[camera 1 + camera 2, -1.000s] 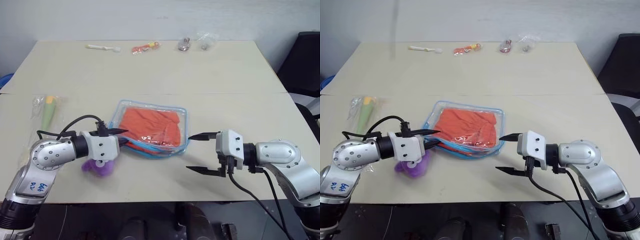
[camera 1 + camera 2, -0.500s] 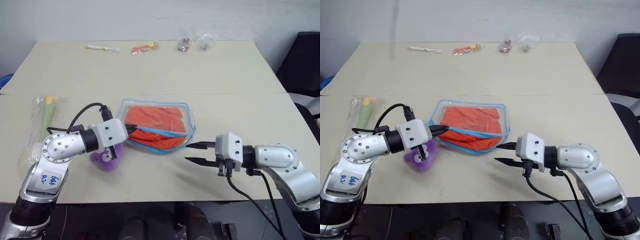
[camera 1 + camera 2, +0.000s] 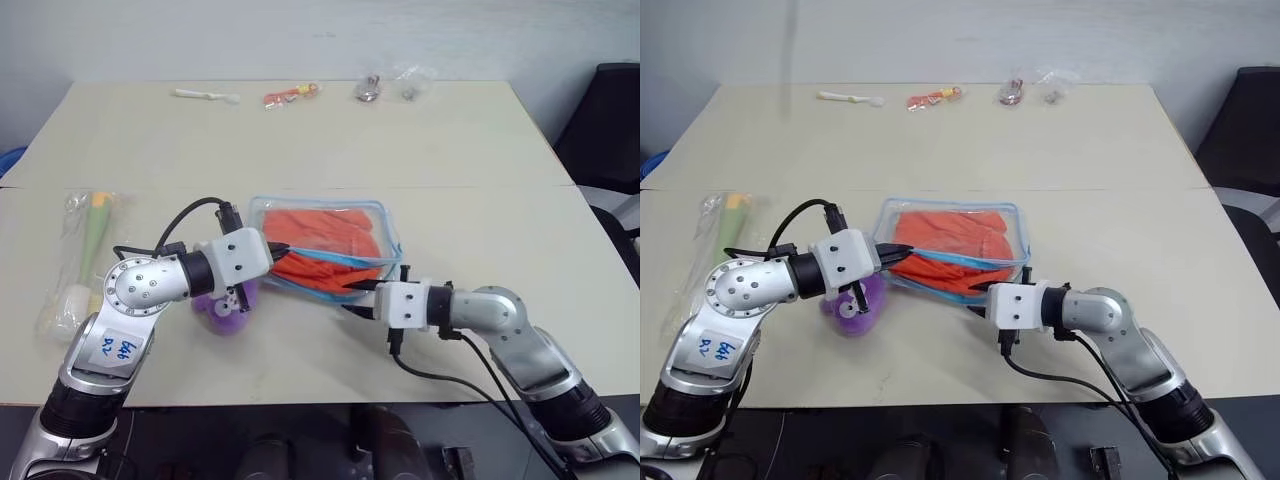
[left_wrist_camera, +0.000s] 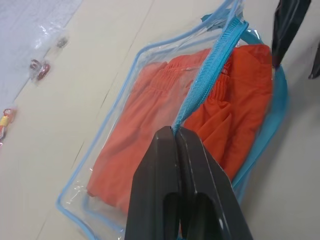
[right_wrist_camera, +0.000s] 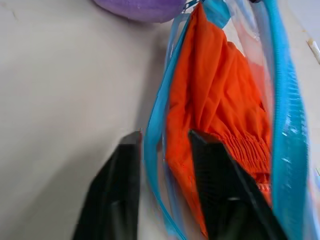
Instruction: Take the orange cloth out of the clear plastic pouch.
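The clear plastic pouch [image 3: 386,236] with light blue zipper trim lies mid-table, its near side lifted and gaping. The orange cloth [image 3: 322,230] sits folded inside it. My left gripper [image 4: 175,131] is shut on the upper blue zipper strip [image 4: 210,70] at the pouch's left end, holding it up. My right gripper [image 5: 165,135] is at the pouch's near edge, open. One of its fingers [image 5: 207,150] lies against the cloth [image 5: 215,95] inside the mouth. The other finger [image 5: 125,155] is outside, with the lower blue lip between them.
A purple plush toy [image 3: 226,302] lies under my left gripper. A crinkly bag with a green-and-white stick [image 3: 88,235] is at the left. Small packets [image 3: 292,96] and a white stick [image 3: 205,95] line the far edge. A black chair [image 3: 610,120] stands right.
My left gripper has closed on the zipper strip and drawn it up and rightward, opening the pouch's mouth. My right gripper has narrowed from wide open and moved left into the pouch's near edge.
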Motion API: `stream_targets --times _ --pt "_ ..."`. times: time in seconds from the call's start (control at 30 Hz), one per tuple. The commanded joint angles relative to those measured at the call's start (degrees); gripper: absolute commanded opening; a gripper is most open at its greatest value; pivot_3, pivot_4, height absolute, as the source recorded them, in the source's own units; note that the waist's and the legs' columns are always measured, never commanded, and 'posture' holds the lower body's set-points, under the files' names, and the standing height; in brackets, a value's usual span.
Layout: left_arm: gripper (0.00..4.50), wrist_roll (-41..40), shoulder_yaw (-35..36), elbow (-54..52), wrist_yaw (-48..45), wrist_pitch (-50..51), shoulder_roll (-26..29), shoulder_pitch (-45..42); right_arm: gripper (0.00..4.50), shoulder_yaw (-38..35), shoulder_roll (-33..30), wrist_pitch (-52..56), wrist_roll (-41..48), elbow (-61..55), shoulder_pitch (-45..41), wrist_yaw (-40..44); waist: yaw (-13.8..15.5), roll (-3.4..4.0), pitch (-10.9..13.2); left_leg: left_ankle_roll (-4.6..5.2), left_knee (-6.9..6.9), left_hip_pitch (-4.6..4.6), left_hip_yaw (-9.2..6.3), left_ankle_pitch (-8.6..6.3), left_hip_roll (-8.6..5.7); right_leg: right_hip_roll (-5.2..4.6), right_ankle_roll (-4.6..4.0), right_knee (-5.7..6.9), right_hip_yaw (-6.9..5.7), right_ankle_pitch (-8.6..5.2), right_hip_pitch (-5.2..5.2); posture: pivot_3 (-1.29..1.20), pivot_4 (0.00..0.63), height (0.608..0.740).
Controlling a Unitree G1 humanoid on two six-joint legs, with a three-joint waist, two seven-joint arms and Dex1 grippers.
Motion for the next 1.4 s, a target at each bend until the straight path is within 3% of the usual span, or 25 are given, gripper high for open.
stream_targets --times 0.03,0.4,0.57,1.13,1.4 --pt "0.0 0.1 0.4 -2.8 0.9 0.2 0.0 -1.0 1.56 0.1 1.1 -2.6 -3.2 0.4 -1.2 -2.5 0.0 0.0 0.0 0.0 0.0 0.0 0.0 0.0 0.0 0.0 0.0 0.0 0.0 0.0 0.0 0.0 0.15 0.74" --pt "0.0 0.4 -0.1 -4.0 1.2 1.1 -0.2 -1.4 1.56 0.8 3.4 -4.5 -8.3 4.3 -3.2 -4.8 0.0 0.0 0.0 0.0 0.03 0.0 -0.04 0.0 0.01 0.0 0.0 0.0 -0.01 0.0 -0.01 0.0 0.15 0.74" --pt "0.0 0.6 -0.4 -3.7 1.2 0.7 -0.1 -1.6 2.74 1.1 3.0 -5.8 -10.5 4.7 -3.8 -5.6 0.0 0.0 0.0 0.0 0.04 0.0 -0.06 0.0 0.01 0.0 0.0 0.0 -0.02 0.0 -0.01 0.0 0.15 0.74" --pt "0.0 0.9 -1.0 -4.3 1.8 1.0 -1.1 -1.9 2.74 4.2 4.6 -13.0 -20.1 10.8 -7.2 -10.4 -0.1 0.0 0.0 0.0 0.03 0.0 -0.06 0.0 0.01 0.0 0.0 -0.01 -0.02 0.0 -0.01 0.0 0.15 0.74" --pt "0.0 1.2 -0.9 -3.9 2.1 0.5 -1.2 -1.4 2.74 4.1 5.5 -14.5 -20.4 11.0 -8.3 -10.2 -0.1 0.0 0.0 0.0 0.05 0.0 -0.1 0.0 0.02 -0.01 0.0 -0.01 -0.04 0.0 -0.02 0.0 0.15 0.74"
